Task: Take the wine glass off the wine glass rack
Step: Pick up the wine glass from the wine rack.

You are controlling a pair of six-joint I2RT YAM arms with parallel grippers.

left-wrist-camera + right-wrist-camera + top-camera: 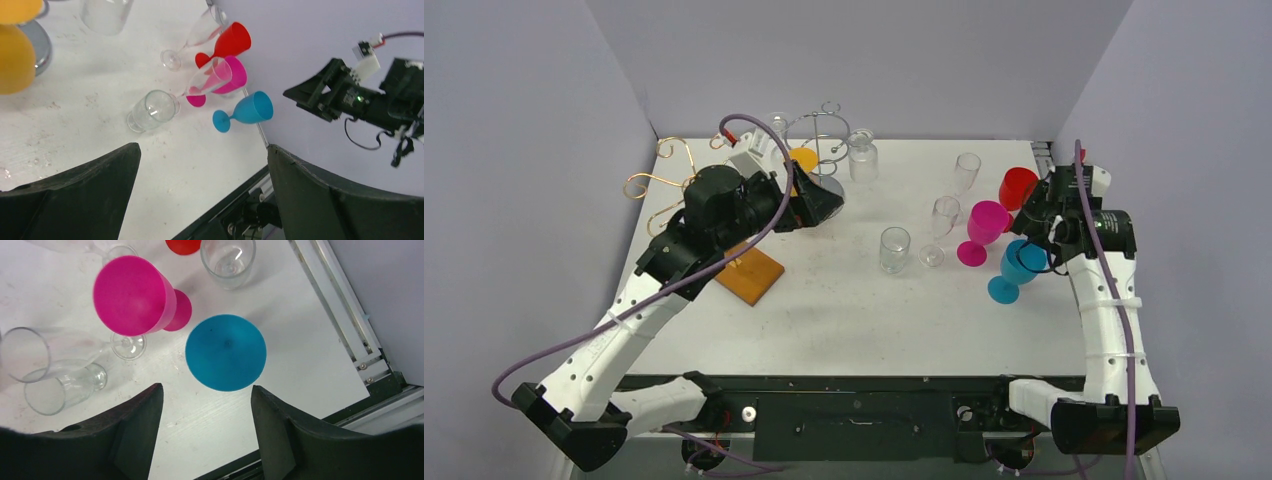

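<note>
Just beside our wide-open left claw (202, 155), the orange glass (15, 62) on the rack (37, 45) looks light and slick; we'd grip its bowl.

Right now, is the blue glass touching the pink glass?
Apart. The right wrist view shows a strip of bare white table between the rim of the blue glass and the base of the pink glass.

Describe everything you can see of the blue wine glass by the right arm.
The blue wine glass looks like opaque plastic: a wide round bowl, short stem and round foot, all one colour, apparently empty. It stands upright on its foot on the white table, near the right edge, apart from the pink wine glass beside it. The right tool hangs above it, open, touching nothing.
</note>
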